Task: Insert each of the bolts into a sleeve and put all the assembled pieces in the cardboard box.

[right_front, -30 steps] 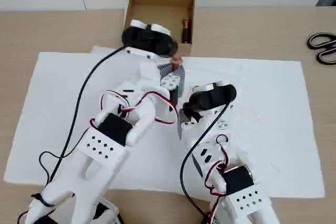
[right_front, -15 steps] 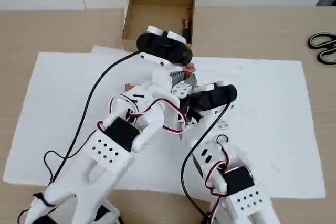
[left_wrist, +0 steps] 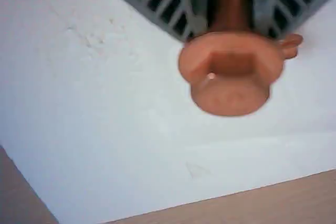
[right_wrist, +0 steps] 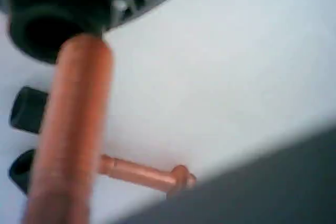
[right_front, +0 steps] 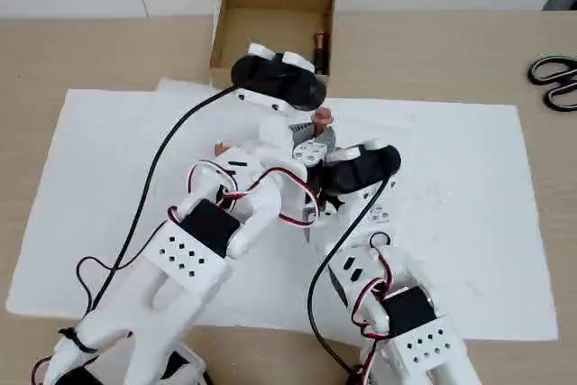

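Clenching the bolt [left_wrist: 229,72] in my left hand [left_wrist: 229,9], its tip at the mouth of the sleeve [right_wrist: 39,32] that my right hand [right_wrist: 58,9] grips. Should line shaft with bore, push straight, slowly.

No lettering, number or sign is readable on the cardboard box [right_front: 266,38] or elsewhere.

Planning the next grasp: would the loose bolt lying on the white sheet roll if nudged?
Likely yes: the bolt lies flat with a round shank, though its wider head should curve the roll. It looks stiff, hardly fragile.
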You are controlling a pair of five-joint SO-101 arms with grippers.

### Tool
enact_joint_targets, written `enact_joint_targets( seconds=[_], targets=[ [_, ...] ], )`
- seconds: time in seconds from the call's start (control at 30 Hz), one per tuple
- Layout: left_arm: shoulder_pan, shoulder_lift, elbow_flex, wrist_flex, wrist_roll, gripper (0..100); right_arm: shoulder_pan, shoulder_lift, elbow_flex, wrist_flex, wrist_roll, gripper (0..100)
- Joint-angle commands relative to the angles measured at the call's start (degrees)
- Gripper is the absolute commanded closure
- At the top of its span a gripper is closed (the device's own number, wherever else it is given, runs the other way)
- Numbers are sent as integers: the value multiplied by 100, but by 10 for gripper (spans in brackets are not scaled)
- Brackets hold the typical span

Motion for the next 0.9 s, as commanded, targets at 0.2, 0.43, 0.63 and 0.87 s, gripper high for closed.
enact_joint_targets(
  seconds=[0.2, 0.43, 0.63, 0.87],
  targets=[
    [105, -35, -92, -18, 26, 995, -92, -66, -264, -127, 105, 995],
    [105, -35, 13, -18, 26, 995, -92, -66, -273, -127, 105, 995],
    [79, -35, 13, -149, 26, 995, -92, -66, -273, -127, 105, 995],
    [-290, -88, -13, -149, 26, 995, -57, -66, -273, -127, 114, 995]
  ],
)
